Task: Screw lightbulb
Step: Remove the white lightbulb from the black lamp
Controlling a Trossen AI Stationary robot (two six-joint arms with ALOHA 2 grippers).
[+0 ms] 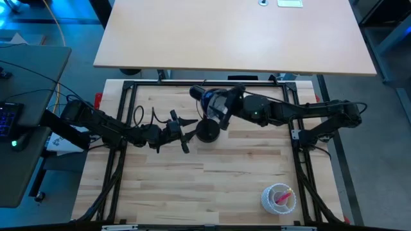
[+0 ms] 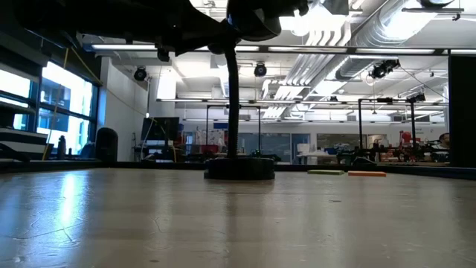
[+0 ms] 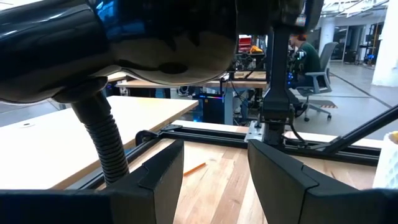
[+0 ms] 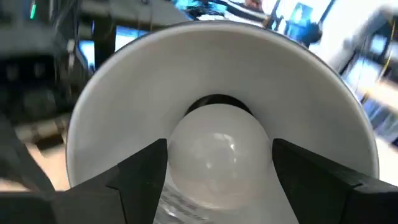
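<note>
Reaching into the white inside of the lamp head point(image 4: 217, 106), the right hand point(image 4: 217, 180) is grasping the lightbulb point(image 4: 217, 158), with one dark finger on each side of the frosted globe. The lightbulb is sitting at the centre of the shade, right at the dark socket opening behind it, so the hand is lined up along the socket's axis, which is the position a twisting motion would need. Whether the screw base is already engaged in the socket cannot be told, because the globe is hiding it.

Seen from above, the right arm is stretching in from the right side of the table point(image 1: 244, 173) to the lamp head point(image 1: 215, 106), while the left hand point(image 1: 182, 133) is waiting just beside the lamp's round base point(image 1: 207, 131). Its fingers are spread apart and holding nothing. It is probably standing by there to steady the lamp against the twisting force, though it is not gripping anything at this point.

Only the right wrist view is showing the lightbulb; in the overhead view the arm and lamp head are covering it. The left wrist view is showing the glossy black outside of the lamp head point(image 3: 155, 43) and its ribbed bendy neck point(image 3: 107, 146), with the released fingers point(image 3: 158, 174) framing bare table. The table-level view is showing the lamp base point(image 2: 239, 167) sitting flat and the neck point(image 2: 233, 97) rising up out of frame. A clear cup point(image 1: 278, 197) with pink contents is standing well apart, near the table's front right corner.
</note>
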